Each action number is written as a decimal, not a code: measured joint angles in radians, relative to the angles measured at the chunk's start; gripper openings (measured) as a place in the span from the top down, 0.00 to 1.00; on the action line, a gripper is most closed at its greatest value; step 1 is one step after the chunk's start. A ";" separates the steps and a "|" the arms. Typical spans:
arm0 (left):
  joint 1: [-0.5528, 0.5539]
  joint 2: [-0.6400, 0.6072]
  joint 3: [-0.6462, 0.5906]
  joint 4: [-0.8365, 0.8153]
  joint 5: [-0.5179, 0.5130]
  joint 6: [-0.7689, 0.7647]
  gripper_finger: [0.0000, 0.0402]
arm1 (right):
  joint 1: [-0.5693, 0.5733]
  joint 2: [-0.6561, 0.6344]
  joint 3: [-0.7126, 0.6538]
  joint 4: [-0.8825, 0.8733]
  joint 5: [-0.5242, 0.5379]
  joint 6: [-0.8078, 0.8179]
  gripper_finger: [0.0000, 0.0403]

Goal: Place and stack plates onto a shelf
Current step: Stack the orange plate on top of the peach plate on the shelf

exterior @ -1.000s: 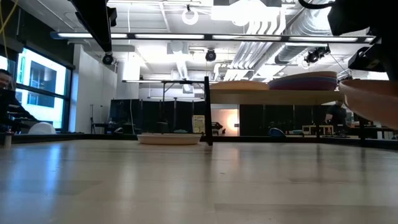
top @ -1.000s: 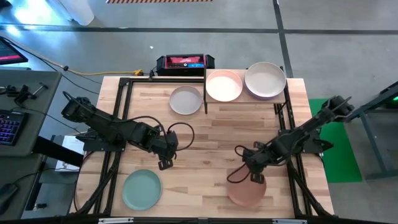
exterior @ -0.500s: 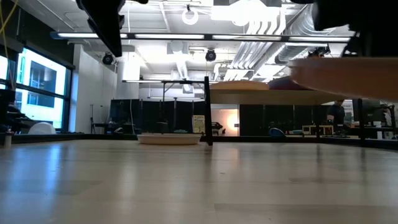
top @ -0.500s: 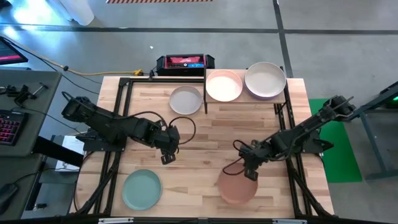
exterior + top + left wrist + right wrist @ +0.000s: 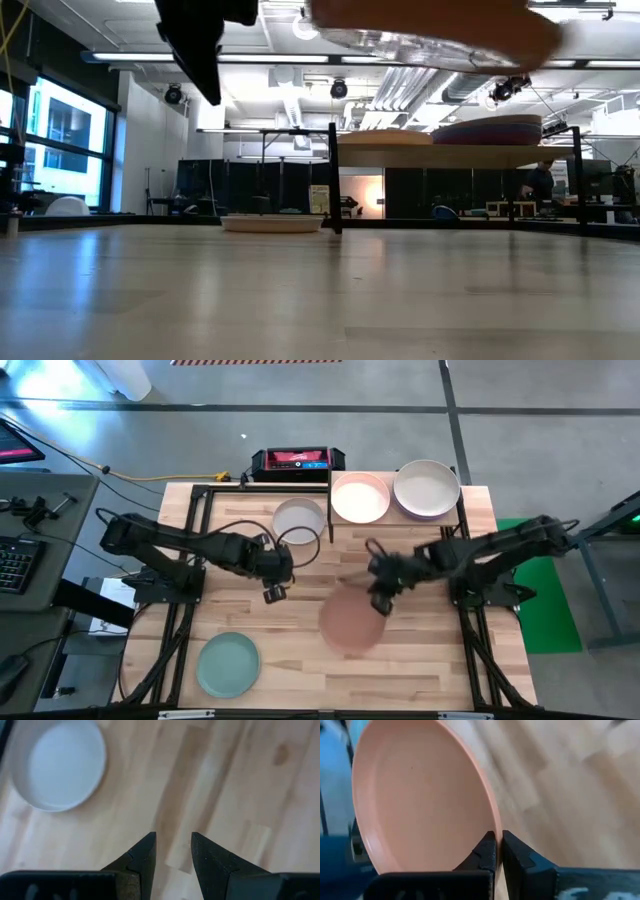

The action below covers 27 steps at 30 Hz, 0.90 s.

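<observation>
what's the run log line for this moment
right gripper: shut on tan-brown plate, lifted above table | left gripper: open, empty, near grey-white plate | shelf: pink, cream plates on top

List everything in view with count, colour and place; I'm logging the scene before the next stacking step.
Tan-brown plate: one, held above mid-table by the right gripper.
Grey-white plate: one, on the tabletop beside the shelf.
Pale pink plate: one, on the shelf.
Cream plate: one, on the shelf, atop a purple plate.
Teal-green plate: one, table's near left.
Shelf: one, light wood, far right.
Black-red box: one, behind the table.
Left gripper: open, empty, left of centre.
Right gripper: shut on the tan-brown plate's rim.
</observation>
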 joint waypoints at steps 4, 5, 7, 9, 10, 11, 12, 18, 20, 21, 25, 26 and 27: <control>0.062 -0.014 0.000 0.000 -0.021 0.073 0.72 | -0.139 0.000 0.078 -0.043 -0.010 -0.056 1.00; 0.079 -0.021 0.000 0.000 -0.023 0.091 0.72 | -0.175 0.000 0.098 -0.066 -0.015 -0.066 1.00; 0.115 -0.037 0.000 0.001 -0.041 0.116 0.72 | -0.247 0.000 0.143 -0.119 -0.020 -0.095 1.00; 0.152 -0.052 0.000 0.001 -0.063 0.142 0.72 | -0.318 0.000 0.189 -0.166 -0.020 -0.131 1.00; 0.171 -0.060 0.000 0.002 -0.069 0.156 0.72 | -0.355 0.000 0.211 -0.185 -0.020 -0.144 1.00; 0.190 -0.070 0.000 0.002 -0.074 0.169 0.72 | -0.393 0.000 0.231 -0.197 -0.022 -0.152 1.00; 0.207 -0.080 0.000 0.004 -0.077 0.182 0.72 | -0.430 0.000 0.252 -0.202 -0.023 -0.159 1.00; 0.306 -0.129 0.000 0.011 -0.094 0.290 0.72 | -0.645 0.000 0.346 -0.205 -0.023 -0.191 1.00; 0.337 -0.145 0.000 0.013 -0.095 0.327 0.72 | -0.706 0.000 0.367 -0.205 -0.023 -0.192 1.00; 0.352 -0.152 0.000 0.015 -0.095 0.345 0.72 | -0.735 0.000 0.375 -0.206 -0.023 -0.192 1.00; 0.400 -0.179 0.000 0.016 -0.095 0.405 0.72 | -0.832 0.000 0.390 -0.205 -0.023 -0.192 1.00; 0.411 -0.186 0.000 0.016 -0.096 0.416 0.72 | -0.853 0.000 0.389 -0.204 -0.023 -0.192 1.00; 0.420 -0.192 0.000 0.016 -0.096 0.427 0.72 | -0.872 0.000 0.386 -0.205 -0.023 -0.192 1.00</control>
